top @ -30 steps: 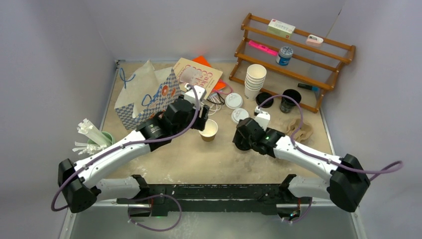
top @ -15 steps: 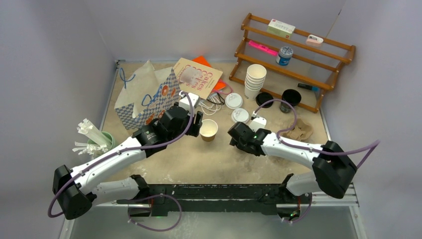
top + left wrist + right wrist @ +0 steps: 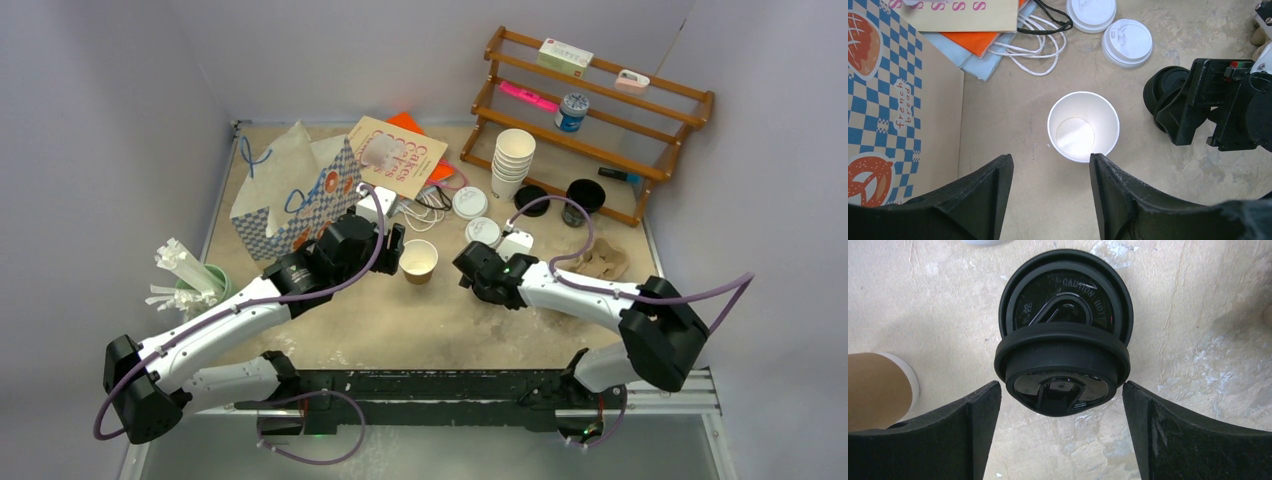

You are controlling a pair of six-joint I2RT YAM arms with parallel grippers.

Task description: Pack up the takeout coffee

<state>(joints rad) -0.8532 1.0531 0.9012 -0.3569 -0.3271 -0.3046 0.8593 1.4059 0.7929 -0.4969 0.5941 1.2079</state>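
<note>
Left gripper (image 3: 1050, 159) open, empty, nearer arm; lidless paper cup (image 3: 1083, 126) upright just right of it; right gripper (image 3: 1062, 385) open astride black lids (image 3: 1066, 300)

This is a robotics lab cell dressed as a café counter. Plain pale grey walls (image 3: 110, 120) box in a mottled beige desk (image 3: 420, 325), and white-and-black robot arms (image 3: 230, 318) are bolted to a black metal rail (image 3: 430, 385). The props are a blue-checked paper bakery bag (image 3: 290, 200), stacked white paper cups (image 3: 513, 160) and a slatted wooden rack (image 3: 625, 130).

The left gripper (image 3: 392, 248) has barely moved, still near the checked paper bag (image 3: 290, 195). The right gripper (image 3: 470, 270) has turned slightly over the worktop (image 3: 400, 320), its elbow (image 3: 655, 345) swinging inward.
</note>
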